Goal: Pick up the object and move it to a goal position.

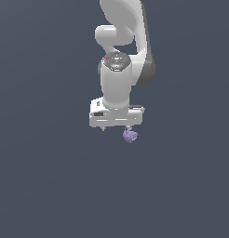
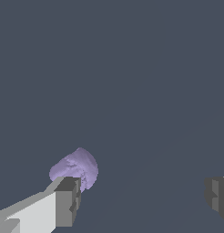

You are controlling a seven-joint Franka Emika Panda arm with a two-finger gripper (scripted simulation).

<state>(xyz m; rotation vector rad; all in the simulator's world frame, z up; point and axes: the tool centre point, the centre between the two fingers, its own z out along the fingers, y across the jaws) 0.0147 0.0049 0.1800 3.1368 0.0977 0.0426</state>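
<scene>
The object [image 1: 130,135] is a tiny pale purple lumpy item. In the exterior view it shows just below the white gripper [image 1: 116,127], under the finger on that view's right. In the wrist view the object [image 2: 76,167] lies right beside one finger [image 2: 66,200], partly hidden behind its tip. The other finger [image 2: 217,196] is far across the frame. The gripper [image 2: 142,198] is open and wide, with nothing between the jaws. I cannot tell whether the near finger touches the object.
The white arm [image 1: 117,79] comes down from the top of the exterior view. A plain dark grey-blue surface [image 1: 51,176] fills both views. No other objects or edges show.
</scene>
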